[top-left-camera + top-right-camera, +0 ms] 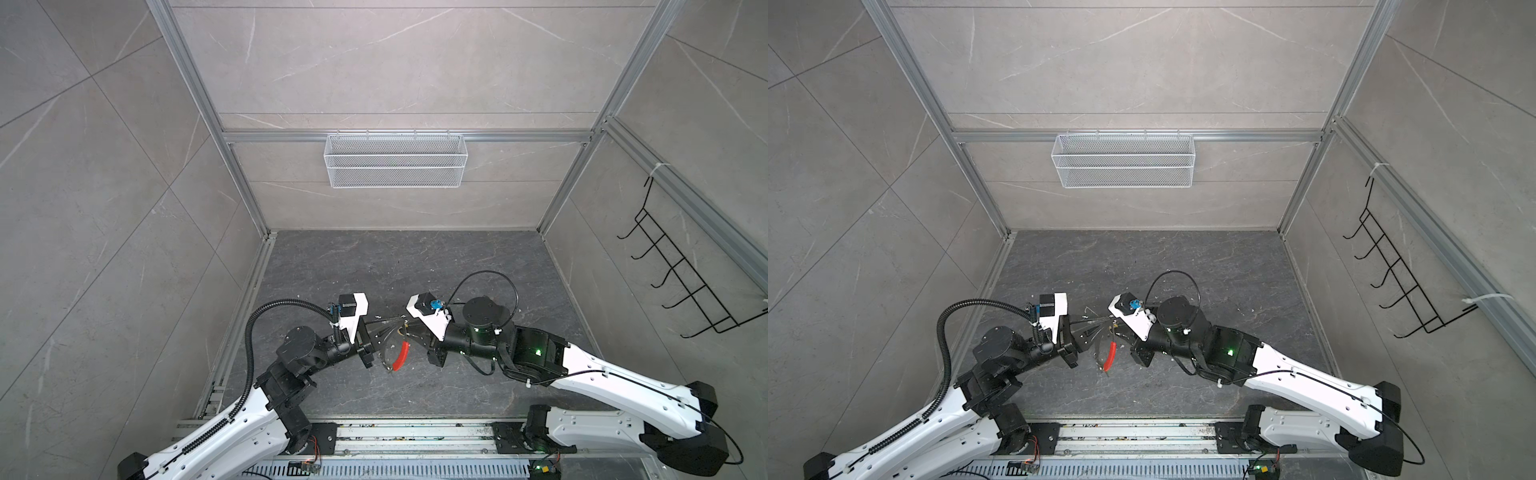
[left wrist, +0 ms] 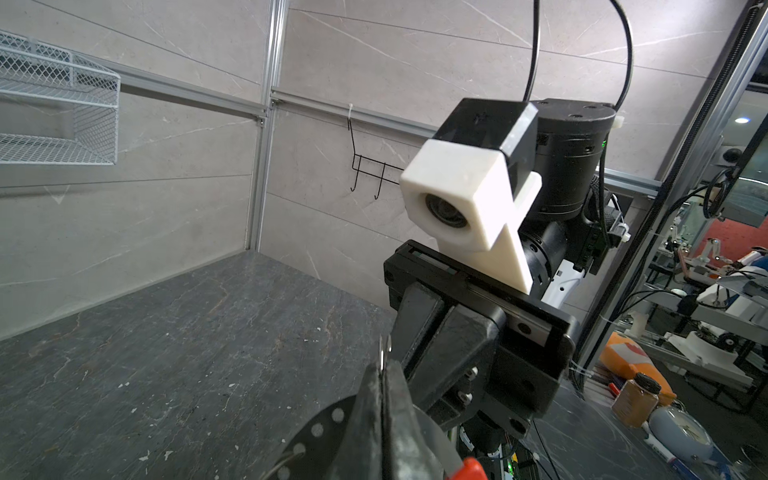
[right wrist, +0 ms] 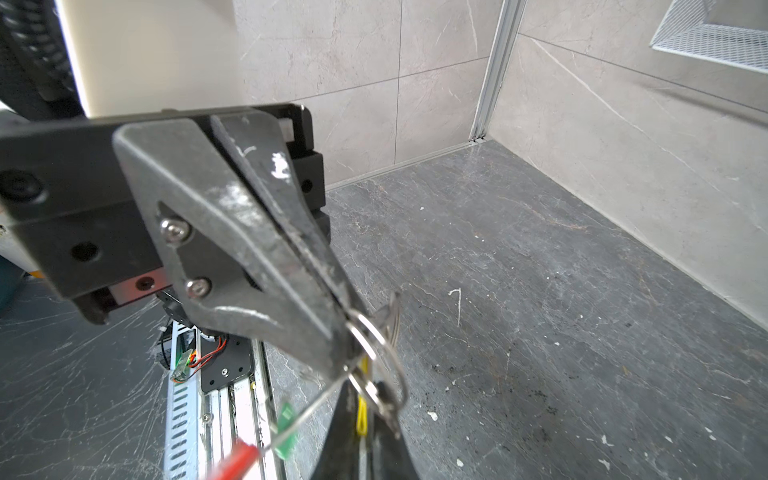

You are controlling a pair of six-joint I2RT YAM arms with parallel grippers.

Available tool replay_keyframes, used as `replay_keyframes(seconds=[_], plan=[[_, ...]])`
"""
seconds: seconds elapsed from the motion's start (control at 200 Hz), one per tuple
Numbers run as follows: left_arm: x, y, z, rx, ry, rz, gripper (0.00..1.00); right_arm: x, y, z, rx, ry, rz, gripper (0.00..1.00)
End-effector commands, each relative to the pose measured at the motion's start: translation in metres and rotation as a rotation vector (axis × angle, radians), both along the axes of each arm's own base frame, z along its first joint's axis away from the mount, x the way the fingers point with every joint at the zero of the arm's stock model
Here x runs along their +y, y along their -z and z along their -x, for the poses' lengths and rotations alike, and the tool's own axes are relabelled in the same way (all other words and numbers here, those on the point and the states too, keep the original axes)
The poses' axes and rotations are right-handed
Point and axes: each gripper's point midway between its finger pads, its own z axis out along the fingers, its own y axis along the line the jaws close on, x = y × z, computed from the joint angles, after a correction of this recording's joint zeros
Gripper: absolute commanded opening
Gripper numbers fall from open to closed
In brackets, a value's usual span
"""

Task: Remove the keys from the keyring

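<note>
Neither key is off yet: over the near middle of the table (image 1: pixel 374 270), the left gripper (image 3: pixel 347 361) pinches the keyring (image 1: pixel 401 356), the right gripper (image 3: pixel 363 392) is clamped seemingly on the yellow key (image 3: pixel 362 409), and the green key (image 3: pixel 286 428) dangles.

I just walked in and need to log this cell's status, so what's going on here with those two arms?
Both arms meet over the dark tabletop, working to get the keys off a keyring. The left pincer is shut on the keyring, a grey perforated band with a red segment. The right pincer is shut on the keys at their small silver ring. Which piece it actually pinches is unclear. The keys do not look free yet.
</note>
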Motion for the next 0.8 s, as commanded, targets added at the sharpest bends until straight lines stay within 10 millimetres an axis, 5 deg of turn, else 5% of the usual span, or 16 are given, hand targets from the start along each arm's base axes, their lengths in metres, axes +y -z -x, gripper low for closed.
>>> replay_keyframes(seconds=[0.0, 0.19, 0.395, 0.605, 0.795], plan=[[0.006, -0.029, 0.003, -0.066, -0.004, 0.095, 0.00, 0.008, 0.004, 0.016, 0.004, -0.079, 0.036, 0.00], [0.004, -0.026, 0.008, -0.071, 0.024, 0.063, 0.00, -0.001, 0.002, 0.015, 0.014, -0.050, 0.034, 0.00], [0.005, -0.022, 0.009, -0.075, 0.017, 0.034, 0.00, -0.023, -0.011, 0.014, -0.001, -0.009, 0.004, 0.38], [0.006, -0.019, 0.011, -0.078, 0.020, 0.022, 0.00, -0.043, -0.037, 0.007, 0.046, -0.014, -0.138, 0.49], [0.004, -0.018, 0.013, -0.081, 0.038, 0.023, 0.00, -0.033, -0.060, 0.007, 0.168, -0.174, -0.272, 0.49]])
